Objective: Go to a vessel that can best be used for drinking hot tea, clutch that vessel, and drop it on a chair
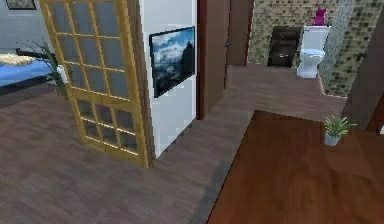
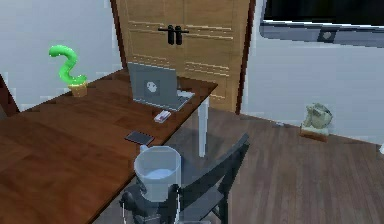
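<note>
Pale blue-white round vessel [image 2: 158, 170], open at the top, sits low in the arm side view, just off the near edge of the brown wooden table [image 2: 60, 140]. It is right against the dark chair [image 2: 225, 170], whose back slants up toward that view's right. It hangs above the seat.

Just below the vessel we see a dark shape with thin pale lines, which we take for the gripper [image 2: 158, 203]. With the chair behind it, we see that it holds the vessel.

On the table stand an open grey laptop [image 2: 155, 85] and a green curly thing in a yellow pot [image 2: 68, 68]. A small white thing [image 2: 162, 117] and a small dark flat thing [image 2: 138, 137] lie nearer the vessel. Behind the table are light wooden double doors [image 2: 180, 50], and a dark screen [image 2: 320, 12] hangs on the white wall.

In the forward view the table's corner carries a small green plant in a white pot [image 1: 335, 128]. A wooden door with glass panes [image 1: 100, 75] stands beside a white wall bearing a framed landscape picture [image 1: 172, 58]. Beyond, we see a white toilet [image 1: 312, 52] and, at the view's left, a bed with a blue cover [image 1: 20, 68].
</note>
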Tool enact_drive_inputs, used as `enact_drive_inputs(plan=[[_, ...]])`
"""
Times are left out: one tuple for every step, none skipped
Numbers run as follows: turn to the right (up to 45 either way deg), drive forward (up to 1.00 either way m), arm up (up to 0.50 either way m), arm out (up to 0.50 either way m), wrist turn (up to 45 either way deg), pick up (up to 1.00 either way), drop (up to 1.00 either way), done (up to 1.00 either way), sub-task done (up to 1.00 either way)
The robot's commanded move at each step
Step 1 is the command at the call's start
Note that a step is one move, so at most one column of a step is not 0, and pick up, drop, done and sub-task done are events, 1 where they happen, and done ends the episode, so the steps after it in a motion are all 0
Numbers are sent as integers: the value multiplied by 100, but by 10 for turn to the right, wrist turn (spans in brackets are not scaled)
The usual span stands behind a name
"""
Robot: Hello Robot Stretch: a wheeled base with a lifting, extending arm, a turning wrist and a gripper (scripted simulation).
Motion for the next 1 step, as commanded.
enact_drive_inputs(plan=[[0,0,0,50,0,0,0,0,0]])
